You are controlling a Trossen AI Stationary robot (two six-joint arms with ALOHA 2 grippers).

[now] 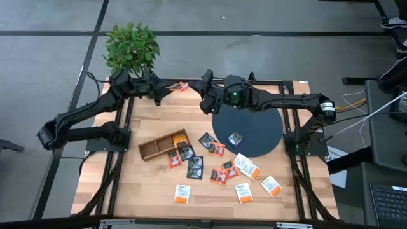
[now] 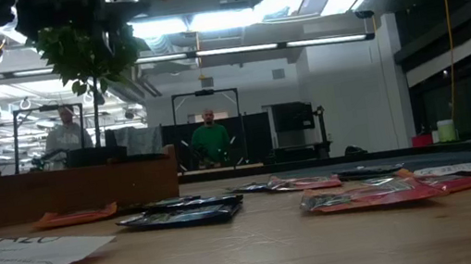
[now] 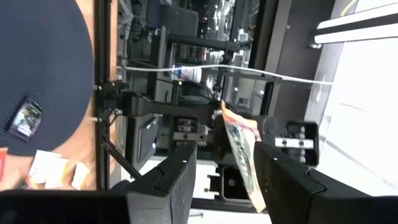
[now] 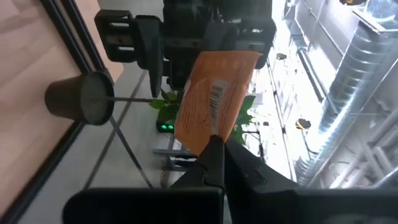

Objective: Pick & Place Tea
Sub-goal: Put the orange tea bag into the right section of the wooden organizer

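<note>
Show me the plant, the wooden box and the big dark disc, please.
Plant [image 1: 131,46], high view, middle of its leaves.
Wooden box [image 1: 151,149], high view, floor of an open compartment.
Dark disc [image 1: 261,130], high view, bare surface right of the sachet lying on it.

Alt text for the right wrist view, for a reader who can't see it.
The right gripper, fingers shut, pinches the lower edge of an orange tea sachet held up in the air. Opposite it is the left gripper; beyond are a dark plant pot and green leaves.
</note>
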